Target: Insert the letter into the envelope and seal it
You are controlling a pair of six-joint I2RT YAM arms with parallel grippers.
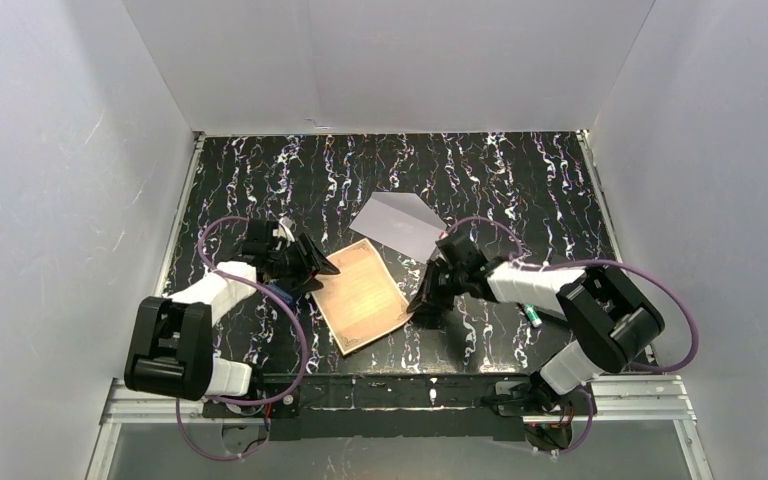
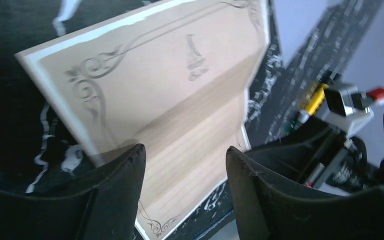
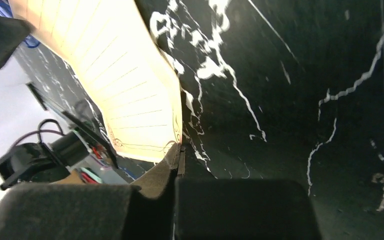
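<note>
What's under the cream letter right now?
Black white-veined tabletop shows around the cream-tan bordered paper letter, whose corner the shut right claw pinches. Directly beneath the sheet is covered, so unseen.

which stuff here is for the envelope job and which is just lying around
For the job: letter, envelope.
Lying about: small green-tipped object.

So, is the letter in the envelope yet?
Out. The letter rests on the table beside the envelope, its corner pinched in the right claw.
</note>
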